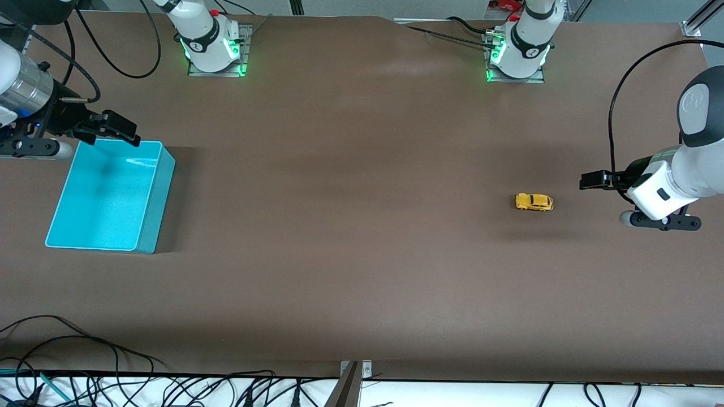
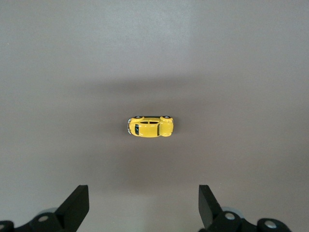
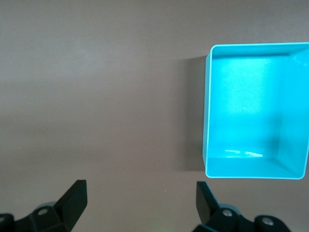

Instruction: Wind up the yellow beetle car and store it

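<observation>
Sitting on its wheels on the brown table (image 1: 350, 226), the yellow beetle car (image 1: 534, 202) is the landmark for everything else; it lies toward the left arm's end of the table, alone on bare surface. In the left wrist view the car (image 2: 150, 126) shows from above, well clear of the two dark fingers (image 2: 77, 205).

Up in the air just beside the car, over the table at the left arm's end, hangs the left gripper (image 1: 591, 181); its jaws are spread wide and it has hold of nothing.

Well apart from the car, at the right arm's end of the table, stands a turquoise bin (image 1: 153, 226), open-topped. Over the bin's rim hangs the right gripper (image 1: 121, 131), its jaws likewise spread wide and holding nothing. The right wrist view shows the bin (image 3: 289, 171) with nothing inside.
</observation>
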